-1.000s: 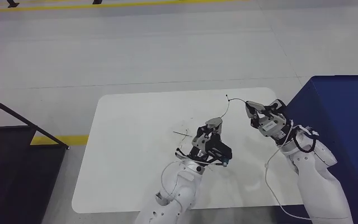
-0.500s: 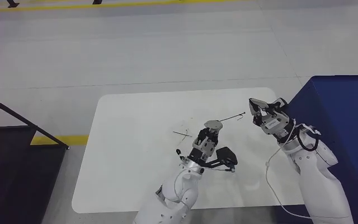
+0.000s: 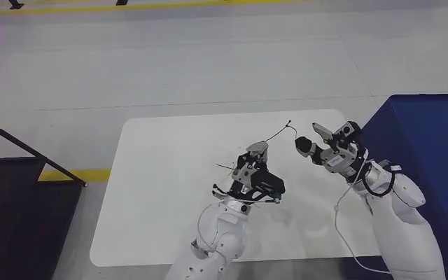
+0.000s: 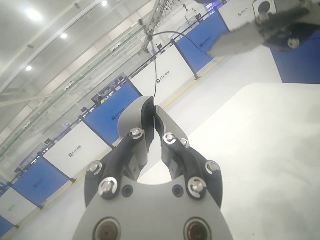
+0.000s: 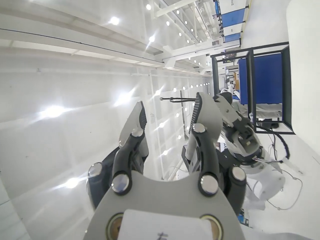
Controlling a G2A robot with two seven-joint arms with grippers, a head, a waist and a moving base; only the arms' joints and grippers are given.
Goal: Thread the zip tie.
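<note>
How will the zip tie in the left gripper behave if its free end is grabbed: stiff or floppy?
Probably springy, not limp: the zip tie stands straight out of the shut left gripper, then curves over. It looks thin and is likely light, so its free end may flick aside when the open right gripper closes on it.

White rounded arm shells (image 3: 399, 224), loose white cable (image 3: 335, 220), grey-fingered gripper (image 4: 153, 108) on black links (image 4: 119, 152) with silver screws (image 4: 134, 132).
</note>
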